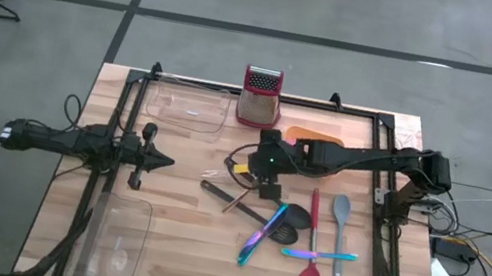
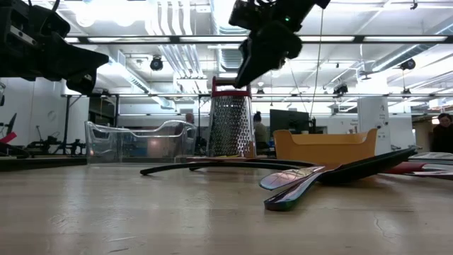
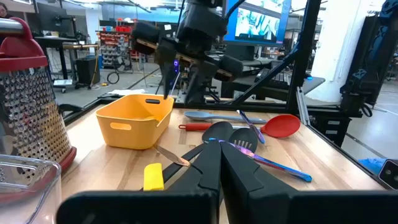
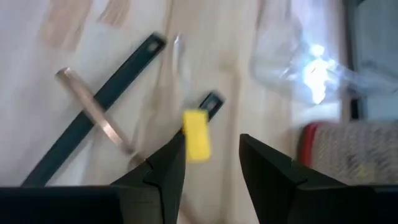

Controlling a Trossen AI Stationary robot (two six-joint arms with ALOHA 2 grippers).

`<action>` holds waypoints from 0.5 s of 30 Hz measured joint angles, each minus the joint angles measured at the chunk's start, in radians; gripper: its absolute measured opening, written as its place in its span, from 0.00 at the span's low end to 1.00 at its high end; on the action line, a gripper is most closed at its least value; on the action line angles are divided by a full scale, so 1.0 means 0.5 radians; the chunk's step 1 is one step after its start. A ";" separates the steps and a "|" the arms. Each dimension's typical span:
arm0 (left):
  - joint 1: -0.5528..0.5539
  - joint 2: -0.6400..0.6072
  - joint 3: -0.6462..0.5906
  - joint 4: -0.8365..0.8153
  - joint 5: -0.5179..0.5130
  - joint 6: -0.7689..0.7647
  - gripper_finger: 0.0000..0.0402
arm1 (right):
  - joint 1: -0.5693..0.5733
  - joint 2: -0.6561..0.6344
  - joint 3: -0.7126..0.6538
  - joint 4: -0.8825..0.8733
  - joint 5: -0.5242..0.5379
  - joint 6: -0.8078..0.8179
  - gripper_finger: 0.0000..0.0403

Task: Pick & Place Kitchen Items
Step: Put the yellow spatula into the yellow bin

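Observation:
The utensils lie on the wooden table. They are black tongs (image 1: 221, 195), multicoloured cutlery (image 1: 259, 234), a black slotted spoon (image 1: 284, 229), a red spoon (image 1: 308, 266) and a grey spoon (image 1: 340, 224). A yellow clip (image 4: 196, 135) lies flat at the table's middle, and it also shows in the high view (image 1: 241, 169). My right gripper (image 4: 212, 143) is open and raised above the table (image 2: 262, 49), and the clip shows just ahead of its fingers. My left gripper (image 1: 167, 160) is shut and empty at the table's left side.
A steel grater with a red top (image 1: 259, 97) stands at the far edge. An orange tub (image 1: 312, 137) sits to its right, partly under my right arm. One clear tray (image 1: 188, 108) is at the far left and another (image 1: 119, 238) at the near left.

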 joint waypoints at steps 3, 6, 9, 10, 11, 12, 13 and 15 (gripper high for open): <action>-0.001 0.000 0.000 0.000 0.000 0.000 0.01 | -0.048 0.000 -0.029 0.160 0.001 -0.093 0.35; 0.000 0.000 0.000 0.000 0.001 -0.001 0.01 | -0.114 0.001 -0.068 0.295 0.001 -0.167 0.33; 0.000 0.000 0.000 0.000 0.000 0.000 0.01 | -0.197 0.002 -0.105 0.444 -0.006 -0.200 0.32; 0.000 0.000 0.000 0.000 0.000 0.000 0.01 | -0.223 0.002 -0.116 0.489 -0.005 -0.201 0.31; 0.000 0.000 0.000 0.000 0.001 0.000 0.01 | -0.246 0.002 -0.127 0.529 -0.007 -0.202 0.30; -0.001 0.000 0.000 0.000 0.001 0.000 0.01 | -0.268 0.002 -0.141 0.573 -0.021 -0.206 0.30; -0.001 0.000 0.000 0.000 0.000 -0.001 0.01 | -0.289 0.002 -0.156 0.625 -0.050 -0.213 0.29; 0.000 0.000 0.000 0.000 0.000 -0.001 0.01 | -0.324 0.003 -0.185 0.726 -0.132 -0.234 0.28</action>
